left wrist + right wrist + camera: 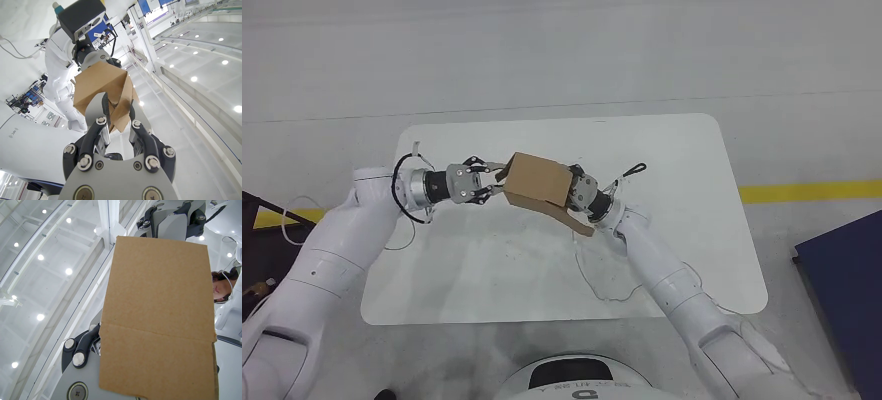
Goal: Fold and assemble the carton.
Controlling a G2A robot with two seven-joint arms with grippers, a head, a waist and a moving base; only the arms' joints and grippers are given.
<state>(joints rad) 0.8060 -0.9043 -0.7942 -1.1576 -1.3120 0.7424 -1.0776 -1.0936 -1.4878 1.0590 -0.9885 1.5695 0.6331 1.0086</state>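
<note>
Left gripper [496, 181]: set at the left end of a brown, box-shaped corrugated-cardboard carton [538, 180], over the left half of the table. Both fingers [97, 108] are closed from either side on the carton's folded end flaps [121, 115], which are pinched between the ribbed black pads.

Right gripper [579, 191]: set against the right end of the same carton, facing the Left gripper across it. Whether it clasps the cardboard or merely presses on it cannot be told, because a broad panel of the carton covers it in the right wrist view.

Carton: held off the table between the two grippers, roughly over the table's middle and slightly toward its far side. Its long axis runs left to right and is skewed, with the right end nearer than the left. The body is squared up into a box. At the left end the flaps are turned inward and overlap unevenly. At the right end one loose flap [580, 224] juts toward the near side, just below the Right gripper. A crease line crosses the panel seen in the right wrist view.

White rounded-corner rectangular table [682, 250]: lies under both arms.

Yellow floor stripe [812, 190]: runs along the floor to the right of the table.
</note>
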